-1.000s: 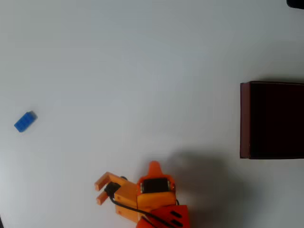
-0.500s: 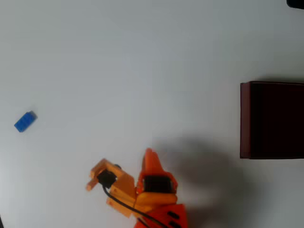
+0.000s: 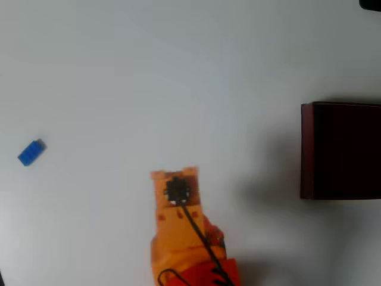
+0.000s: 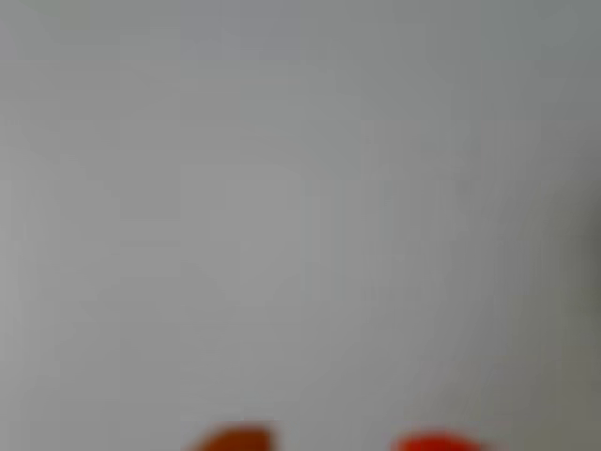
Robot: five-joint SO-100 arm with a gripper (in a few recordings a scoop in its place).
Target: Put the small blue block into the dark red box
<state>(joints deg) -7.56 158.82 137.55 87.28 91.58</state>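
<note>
The small blue block [image 3: 31, 152] lies flat on the white table at the far left of the overhead view, tilted a little. The dark red box [image 3: 307, 150] stands at the right edge, partly cut off, its inside near black. My orange arm [image 3: 174, 205] reaches up from the bottom middle, between the two and well away from both, and its wrist covers the fingers from above. In the blurred wrist view my gripper [image 4: 335, 440] shows as two orange tips at the bottom edge, a gap of bare table between them and nothing held.
The white table [image 3: 178, 71] stretches plain around the arm. A dark object [image 3: 370, 4] pokes in at the top right corner. The arm's shadow falls on the table left of the box.
The arm has swung round from pointing left to pointing up the picture and has risen higher over the table. Block and box have not moved.
</note>
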